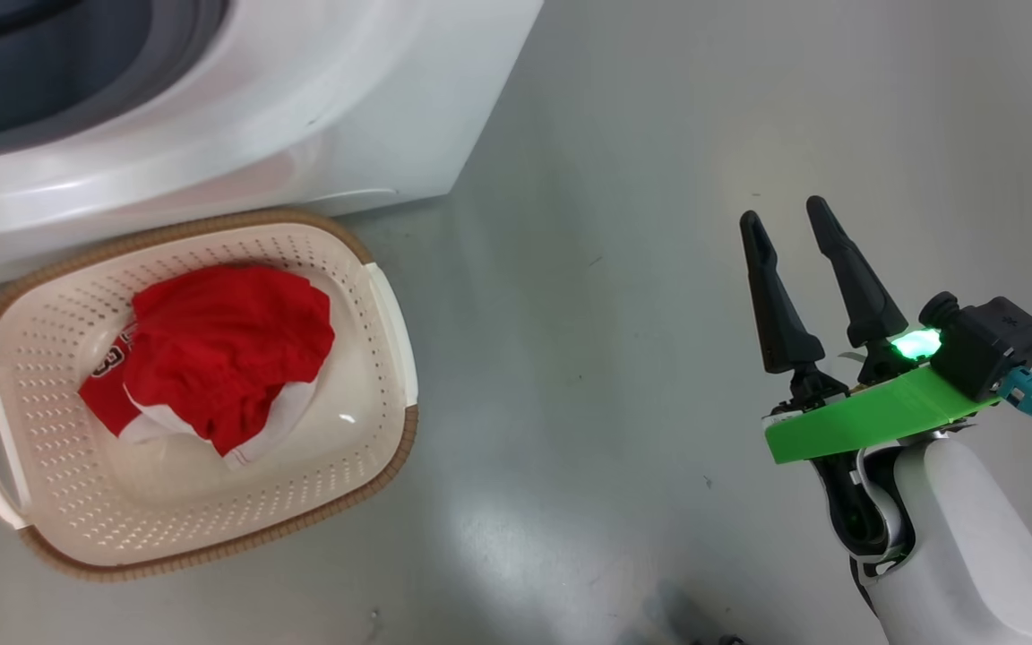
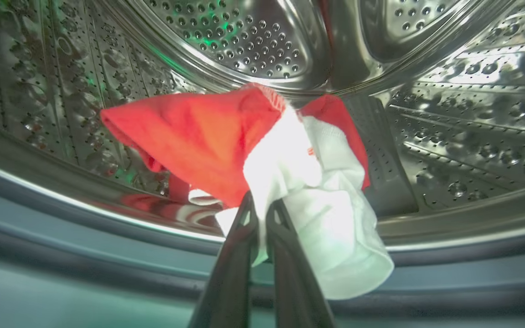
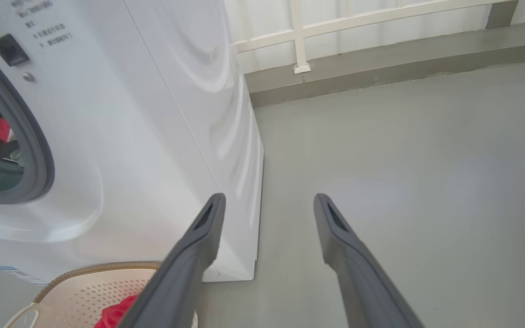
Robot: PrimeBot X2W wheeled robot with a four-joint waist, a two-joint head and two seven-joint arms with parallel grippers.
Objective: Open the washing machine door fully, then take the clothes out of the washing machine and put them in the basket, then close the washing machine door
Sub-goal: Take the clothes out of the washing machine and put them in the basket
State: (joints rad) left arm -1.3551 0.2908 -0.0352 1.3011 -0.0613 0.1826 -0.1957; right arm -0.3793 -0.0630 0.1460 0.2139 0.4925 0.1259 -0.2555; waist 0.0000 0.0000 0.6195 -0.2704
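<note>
Starting on the left: our left gripper (image 2: 262, 205) is inside the washing machine (image 1: 256, 134), fingers pinched together on the white edge of a red and white garment (image 2: 290, 182) at the front of the drum (image 2: 244, 45). For this pull we want to lift it up and back over the grey rubber ring (image 2: 84, 237) so nothing snags on the lip. Then we carry it down to the basket (image 1: 50, 376), which sits on the floor (image 1: 614, 313) right against the machine's front with red clothes (image 1: 229, 358) already in it. Over on the right, our right gripper (image 1: 783, 212) hangs above bare floor, fingers spread wide, holding nothing. The left wrist view gives us the grip and the drum, the head view gives us the basket's spot
</note>
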